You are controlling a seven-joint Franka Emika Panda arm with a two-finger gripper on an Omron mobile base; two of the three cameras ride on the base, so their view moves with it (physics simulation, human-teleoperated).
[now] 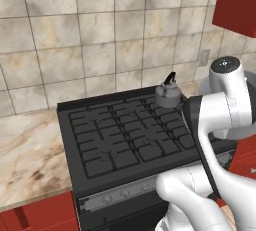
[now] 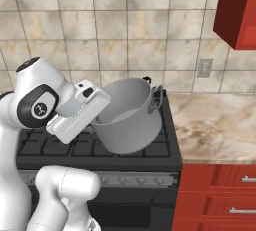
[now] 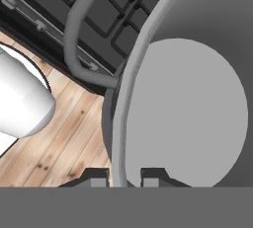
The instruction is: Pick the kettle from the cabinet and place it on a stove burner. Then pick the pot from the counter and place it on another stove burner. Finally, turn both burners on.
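The grey steel pot (image 2: pixel 131 117) hangs tilted above the right front of the black cooktop (image 1: pixel 125 130), its open mouth facing the hand. My gripper (image 3: pixel 125 175) is shut on the pot's rim, one fingertip on each side of the wall; the pot's inside (image 3: pixel 188 113) and one side handle (image 3: pixel 78 34) show close up. In the right base view the gripper (image 2: pixel 102 110) meets the rim at the pot's left edge. The small grey kettle (image 1: pixel 167 95) with its black handle stands upright on the back right burner. The red cabinet (image 2: pixel 237 10) hangs at the upper right.
The marble counter (image 2: pixel 220 122) lies right of the stove and another stretch (image 1: pixel 25 150) lies left of it. The silver knob panel (image 2: pixel 125 179) runs along the stove front. Red drawers (image 2: pixel 220 195) sit below the right counter. Wooden floor (image 3: pixel 64 133) shows beneath the pot.
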